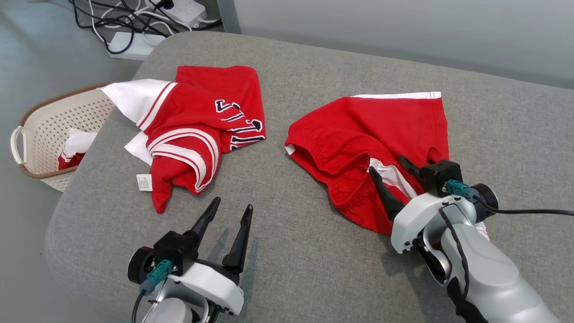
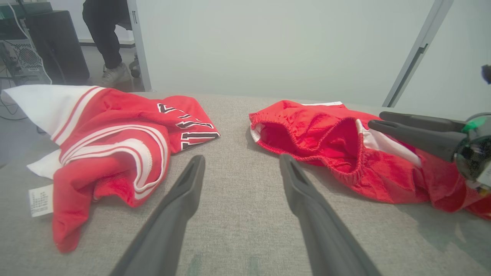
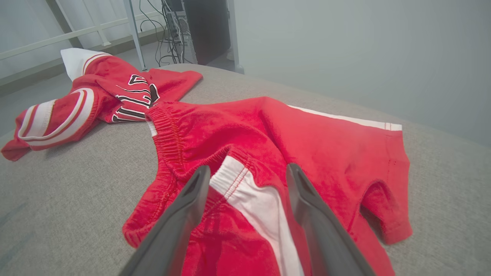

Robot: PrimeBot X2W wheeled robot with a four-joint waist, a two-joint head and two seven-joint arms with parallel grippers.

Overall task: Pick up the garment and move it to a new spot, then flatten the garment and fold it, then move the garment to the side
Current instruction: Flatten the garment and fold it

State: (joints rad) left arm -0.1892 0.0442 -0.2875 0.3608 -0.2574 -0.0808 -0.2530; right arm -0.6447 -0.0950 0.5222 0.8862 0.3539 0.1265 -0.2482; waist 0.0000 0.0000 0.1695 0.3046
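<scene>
The garment (image 1: 367, 130), a pair of red shorts with white side stripes, lies crumpled on the right half of a grey cushioned surface (image 1: 305, 251). Its elastic waistband faces left in the left wrist view (image 2: 326, 142). My right gripper (image 1: 385, 163) stands open just over its near edge, fingers either side of a white stripe in the right wrist view (image 3: 248, 169), nothing pinched. From the left wrist, the right gripper (image 2: 378, 119) shows at the shorts' right. My left gripper (image 1: 232, 203) is open above bare cushion (image 2: 241, 158), empty, between the two red pieces.
A red jersey (image 1: 197, 130) with white trim and a label lies crumpled at the left (image 2: 115, 126) (image 3: 76, 107). A white perforated basket (image 1: 49, 130) holding cloth stands on the floor off the left edge. Power strips and cables (image 1: 134, 45) lie beyond. A person's legs (image 2: 103, 38) stand far back.
</scene>
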